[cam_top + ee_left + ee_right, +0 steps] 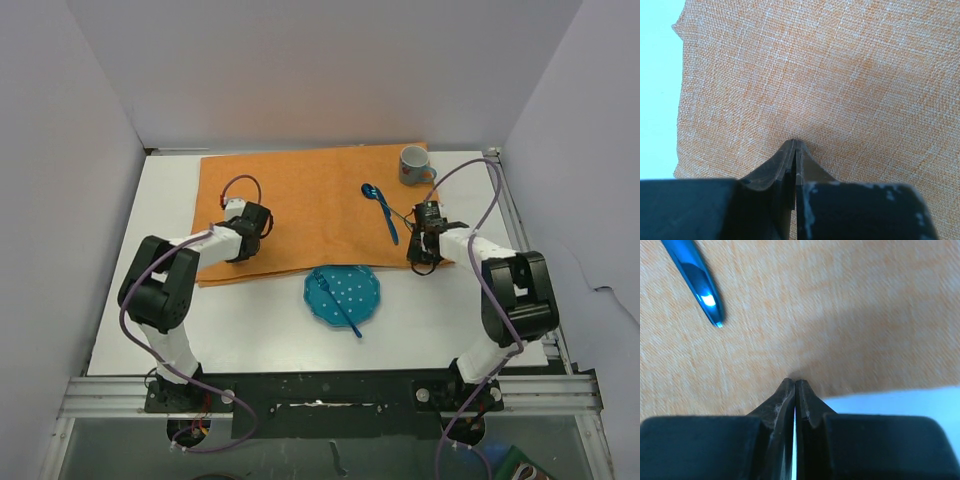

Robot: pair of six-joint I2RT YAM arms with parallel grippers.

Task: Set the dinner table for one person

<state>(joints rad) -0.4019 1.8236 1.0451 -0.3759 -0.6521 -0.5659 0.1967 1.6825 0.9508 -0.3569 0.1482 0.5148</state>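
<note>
The white dinner table (435, 320) carries an orange cloth (300, 205) across its far half. My left gripper (243, 252) is shut, pinching the cloth (830, 80) near its near-left corner; the cloth lies smooth at the fingertips (790, 147). My right gripper (423, 260) is shut, pinching the cloth (805, 305) at its near-right edge, with bare table (900, 400) beside it. A blue spoon (381, 212) lies on the cloth left of the right gripper; its handle tip shows in the right wrist view (697, 280). A blue plate (342, 295) with a blue fork (338, 306) sits on the table in front of the cloth.
A grey patterned mug (415, 165) stands at the cloth's far-right corner. White walls enclose the table on three sides. A metal rail (320, 392) runs along the near edge by the arm bases.
</note>
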